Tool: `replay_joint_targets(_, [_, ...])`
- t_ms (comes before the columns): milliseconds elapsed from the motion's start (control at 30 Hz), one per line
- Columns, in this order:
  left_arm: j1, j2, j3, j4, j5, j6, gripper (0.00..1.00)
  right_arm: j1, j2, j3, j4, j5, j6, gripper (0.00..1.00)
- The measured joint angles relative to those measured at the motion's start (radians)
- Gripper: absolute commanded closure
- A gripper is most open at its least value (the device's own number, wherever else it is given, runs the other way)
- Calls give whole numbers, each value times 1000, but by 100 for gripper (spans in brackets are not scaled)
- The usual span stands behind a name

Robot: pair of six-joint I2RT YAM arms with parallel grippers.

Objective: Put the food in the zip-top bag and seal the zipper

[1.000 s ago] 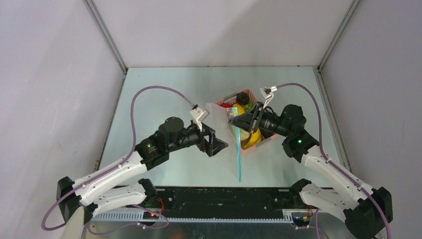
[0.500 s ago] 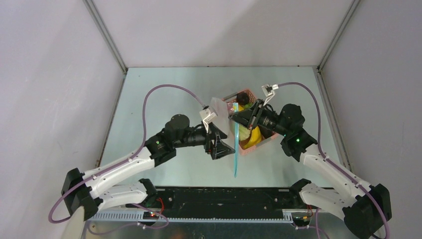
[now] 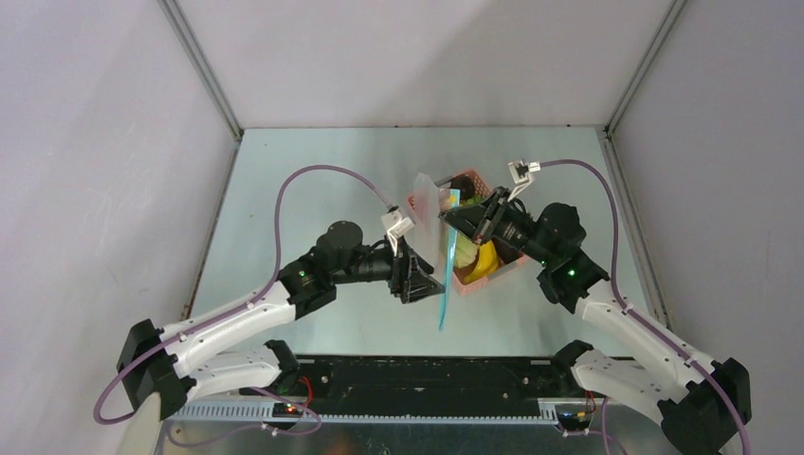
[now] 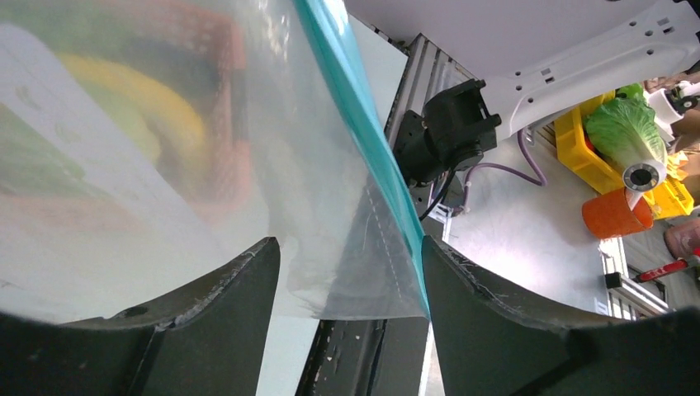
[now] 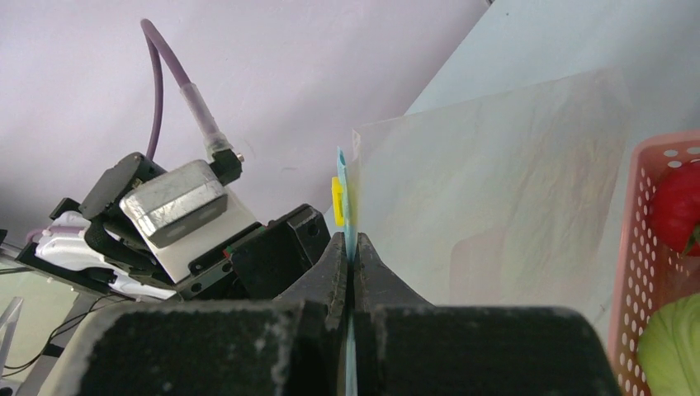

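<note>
The clear zip-top bag (image 3: 429, 220) hangs upright between my two arms, its teal zipper (image 3: 445, 284) running down its near edge. My right gripper (image 3: 446, 216) is shut on the zipper (image 5: 350, 216) near a yellow tab (image 5: 338, 194). My left gripper (image 3: 419, 277) is open, and the bag's lower corner (image 4: 355, 280) and zipper (image 4: 363, 124) lie between its fingers (image 4: 206, 330) without being pinched. The food sits in the pink basket (image 3: 493, 277): a yellow banana (image 3: 485, 261), pale green cabbage (image 3: 465, 251) and red fruit (image 5: 681, 206).
The pink basket (image 5: 652, 247) stands just right of the hanging bag, under my right arm. The black rail (image 3: 427, 370) runs along the table's near edge. White walls close the back and both sides.
My left gripper has moved right until its open jaws straddle the bag's lower corner. My right gripper has carried the bag slightly up and back, and the zipper edge has swung left.
</note>
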Motion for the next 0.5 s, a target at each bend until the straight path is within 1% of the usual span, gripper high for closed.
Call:
replay_joint_targets(133, [0, -24, -29, -10, -4, -4, 34, 0, -8, -2, 0, 9, 0, 100])
replay_joint_targets(333, [0, -31, -33, -13, -4, -14, 36, 10, -18, -9, -4, 32, -2, 100])
replay_joint_targets(500, [0, -20, -33, -12, 4, -24, 37, 57, -32, -13, -27, 116, -26, 100])
